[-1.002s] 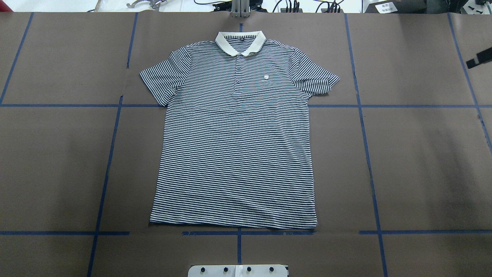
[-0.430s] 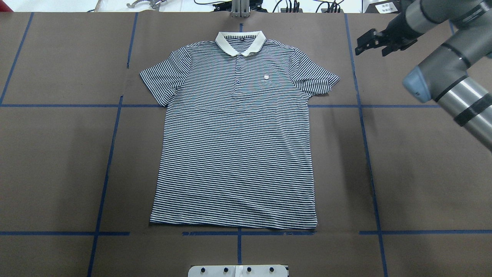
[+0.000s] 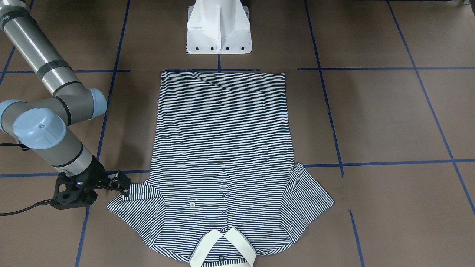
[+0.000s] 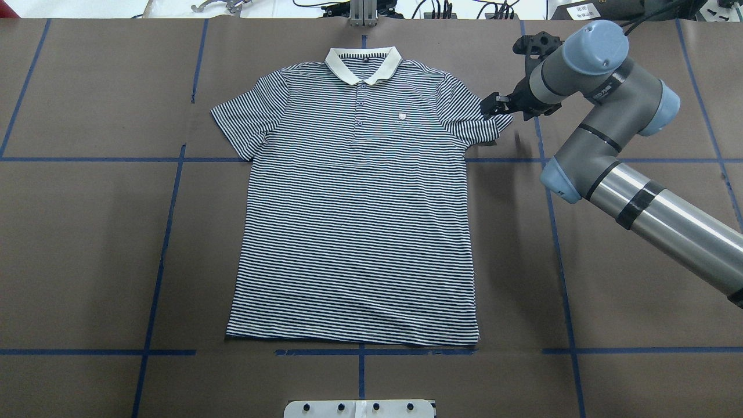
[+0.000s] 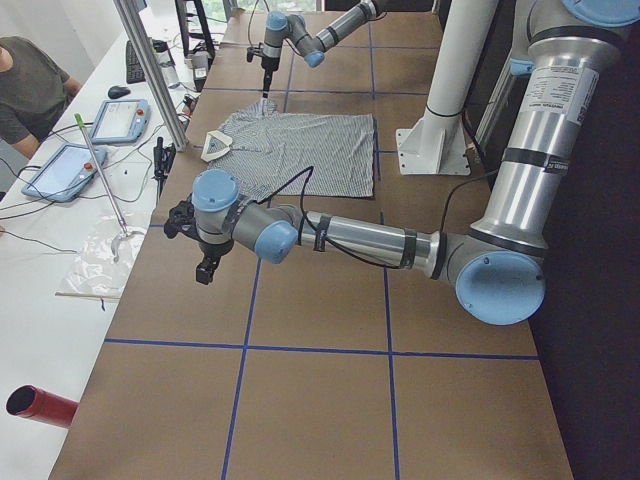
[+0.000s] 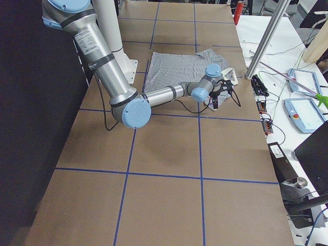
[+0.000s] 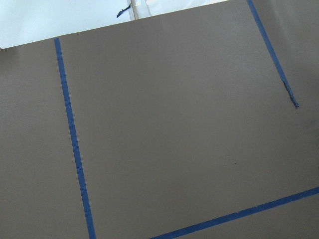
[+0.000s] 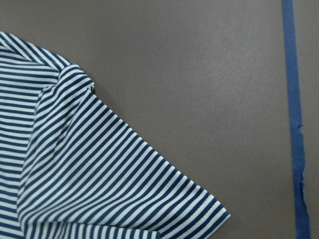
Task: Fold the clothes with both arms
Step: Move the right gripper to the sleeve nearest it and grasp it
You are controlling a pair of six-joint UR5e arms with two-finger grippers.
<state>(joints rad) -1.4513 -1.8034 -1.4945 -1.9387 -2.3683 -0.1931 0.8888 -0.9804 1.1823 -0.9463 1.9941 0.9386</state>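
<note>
The striped polo shirt (image 4: 357, 232) lies flat and face up on the brown table, its cream collar (image 4: 363, 62) at the far side. It also shows in the front view (image 3: 222, 148). My right gripper (image 4: 493, 107) is at the outer tip of the shirt's sleeve (image 4: 479, 119). It looks open in the front view (image 3: 124, 184). The right wrist view shows that sleeve (image 8: 89, 169) flat on the table and no fingers. My left gripper (image 5: 203, 270) shows in the exterior left view and at the top edge of the right view, over bare table well away from the shirt. I cannot tell whether it is open.
The white pedestal base (image 3: 219, 26) stands at the near edge behind the shirt's hem. Blue tape lines (image 4: 168, 220) cross the table. An operators' desk with tablets (image 5: 75, 165) and a seated person (image 5: 30, 80) runs along the far side.
My right arm has come in from the right, and its gripper has moved left and down to the sleeve tip. The shirt has not moved.
</note>
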